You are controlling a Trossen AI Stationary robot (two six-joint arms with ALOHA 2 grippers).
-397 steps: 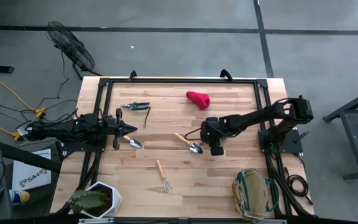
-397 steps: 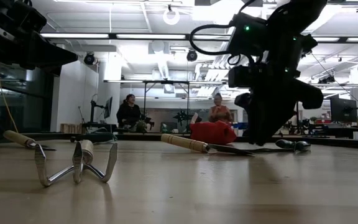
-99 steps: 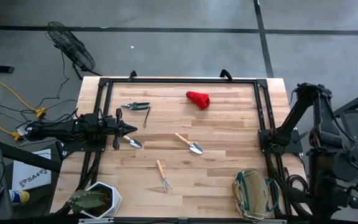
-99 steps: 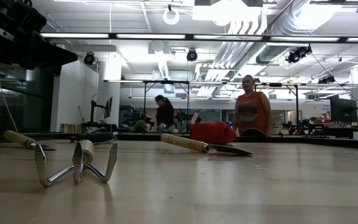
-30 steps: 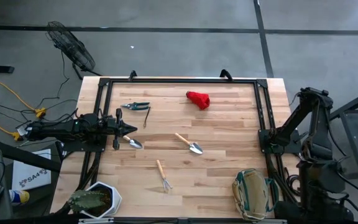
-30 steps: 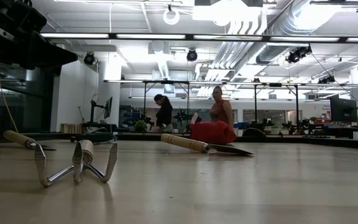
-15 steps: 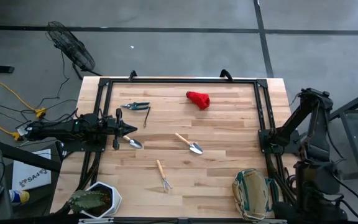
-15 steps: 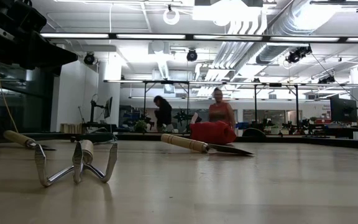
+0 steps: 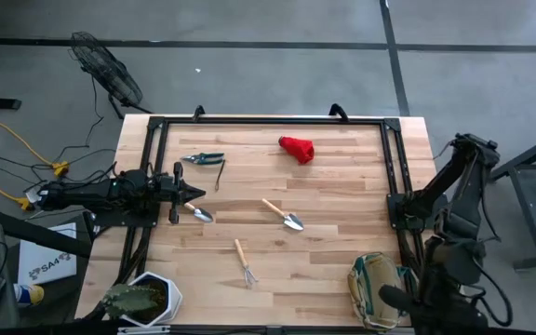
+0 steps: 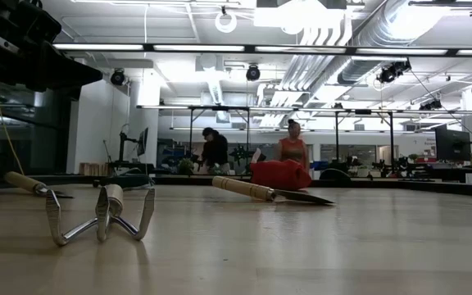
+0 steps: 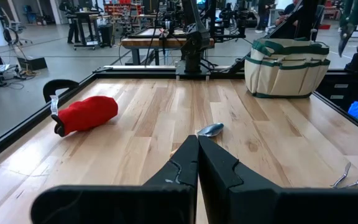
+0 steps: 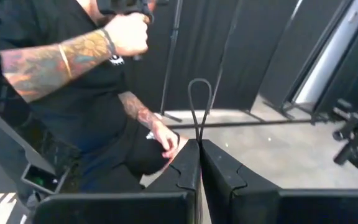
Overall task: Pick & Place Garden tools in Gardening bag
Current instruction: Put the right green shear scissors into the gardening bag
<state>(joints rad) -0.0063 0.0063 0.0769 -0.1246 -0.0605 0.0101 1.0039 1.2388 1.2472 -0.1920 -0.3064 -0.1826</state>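
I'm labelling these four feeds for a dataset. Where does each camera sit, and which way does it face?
High: above, looking straight down on the table; both arms show, left tool over the left edge.
Low: at tabletop height, looking across the rake into the room; the left arm's gripper shows at top left.
Left wrist: looks over the table past its shut fingers to the bag.
Right wrist: faces off the table at a person; shut fingers show.
Shared: the red lump appears in the high, low and left wrist views.
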